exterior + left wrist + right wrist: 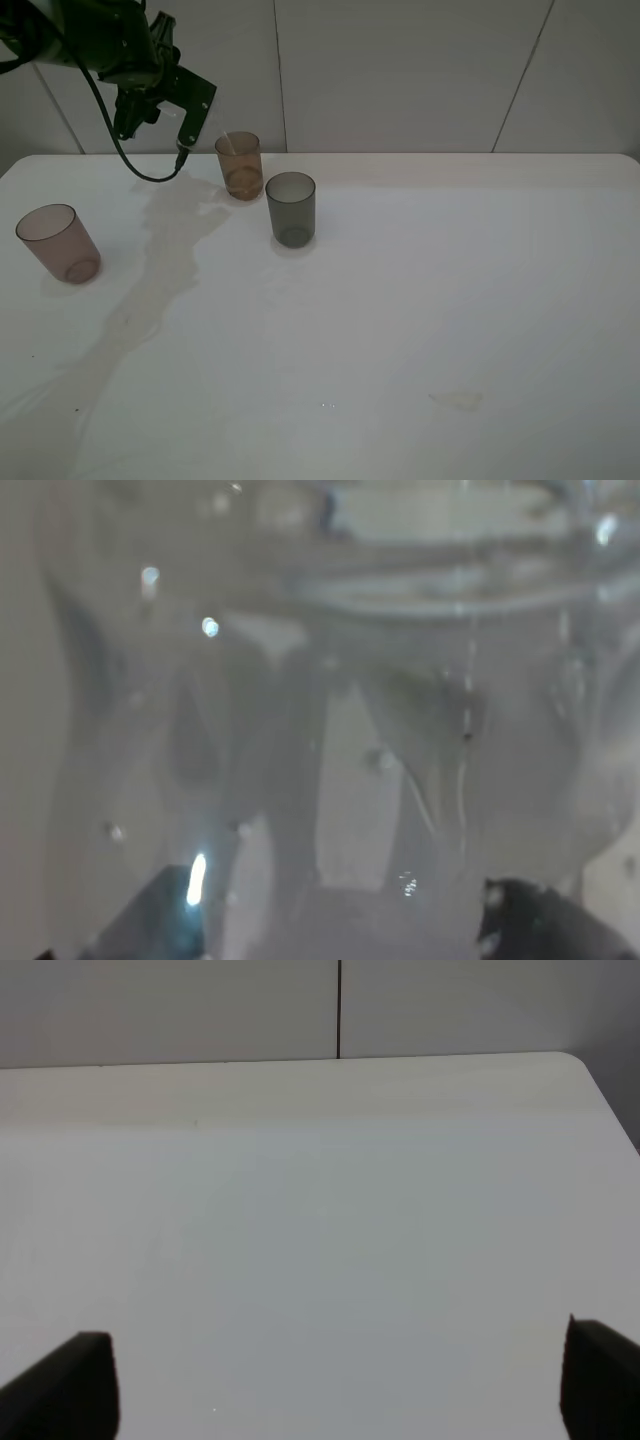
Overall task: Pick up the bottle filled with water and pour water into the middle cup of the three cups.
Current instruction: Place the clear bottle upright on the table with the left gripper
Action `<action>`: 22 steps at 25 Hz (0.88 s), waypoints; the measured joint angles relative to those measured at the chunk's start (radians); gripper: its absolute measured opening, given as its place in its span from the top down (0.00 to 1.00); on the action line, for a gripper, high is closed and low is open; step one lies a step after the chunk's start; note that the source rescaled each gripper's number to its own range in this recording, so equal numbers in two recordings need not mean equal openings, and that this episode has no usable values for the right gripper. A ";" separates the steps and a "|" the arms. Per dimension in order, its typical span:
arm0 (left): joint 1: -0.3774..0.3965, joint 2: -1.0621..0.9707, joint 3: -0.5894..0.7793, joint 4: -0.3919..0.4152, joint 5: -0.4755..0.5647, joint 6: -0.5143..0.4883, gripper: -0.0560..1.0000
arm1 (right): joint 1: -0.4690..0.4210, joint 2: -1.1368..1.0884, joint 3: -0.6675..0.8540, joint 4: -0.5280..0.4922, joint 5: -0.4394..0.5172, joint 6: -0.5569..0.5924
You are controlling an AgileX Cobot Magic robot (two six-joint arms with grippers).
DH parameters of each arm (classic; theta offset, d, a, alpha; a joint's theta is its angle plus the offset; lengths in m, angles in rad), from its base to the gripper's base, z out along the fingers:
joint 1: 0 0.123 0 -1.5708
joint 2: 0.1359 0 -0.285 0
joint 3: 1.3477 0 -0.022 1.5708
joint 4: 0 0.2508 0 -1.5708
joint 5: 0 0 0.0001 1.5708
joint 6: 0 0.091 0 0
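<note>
The amber middle cup stands at the back of the white table, with the dark grey cup just to its front right and the pinkish-brown cup far left. My left gripper hangs high, just left of the amber cup, shut on the clear bottle. The bottle fills the left wrist view and is barely discernible in the exterior view. A thin pale streak slants down to the amber cup's rim. My right gripper is open and empty over bare table, out of the exterior view.
My left arm's grey shadow runs from near the amber cup toward the table's front left corner. A small faint stain lies front right. A tiled wall stands behind the table.
</note>
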 joint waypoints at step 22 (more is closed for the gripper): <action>-0.011 0.000 0.000 0.175 -0.032 -0.013 0.94 | 0.000 0.000 0.000 0.000 0.000 0.000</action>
